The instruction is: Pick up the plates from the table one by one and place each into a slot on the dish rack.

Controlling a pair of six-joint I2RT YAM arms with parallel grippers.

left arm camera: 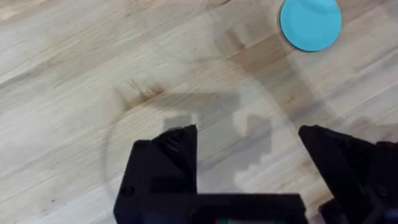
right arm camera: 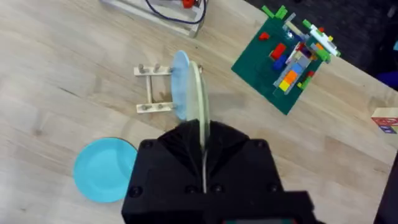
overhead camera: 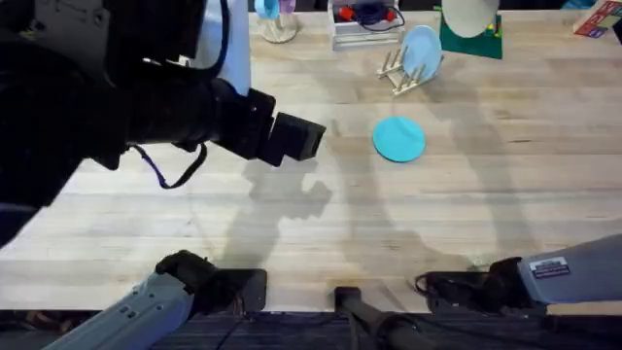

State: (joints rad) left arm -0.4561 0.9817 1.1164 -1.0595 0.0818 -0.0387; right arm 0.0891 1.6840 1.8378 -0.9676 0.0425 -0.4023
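I see the dish rack [overhead camera: 394, 73], a small frame of pale wood with round dowel pegs, standing on the table [overhead camera: 486, 204]. The table is light butcher-block with long plank seams and a matte grain. A smooth light-blue disc [overhead camera: 423, 51] stands on edge in one of the rack's slots.

The teal plate [overhead camera: 399, 139] is flat, round and plain, and lies face up on the wood just in front of the rack, apart from it. My right gripper [right arm camera: 202, 134] is clenched on the cream plate [right arm camera: 200, 93], which I see edge-on as a thin pale line right beside the disc, over the rack. I cannot tell whether it touches the pegs.

My left gripper [left arm camera: 249, 149] is released and empty above bare wood, well away from the rack, its blocky black fingers [left arm camera: 177, 146] casting a shadow.

Beyond the rack sit a green board of coloured bricks [right arm camera: 283, 62] and a white wire tray [overhead camera: 364, 24].
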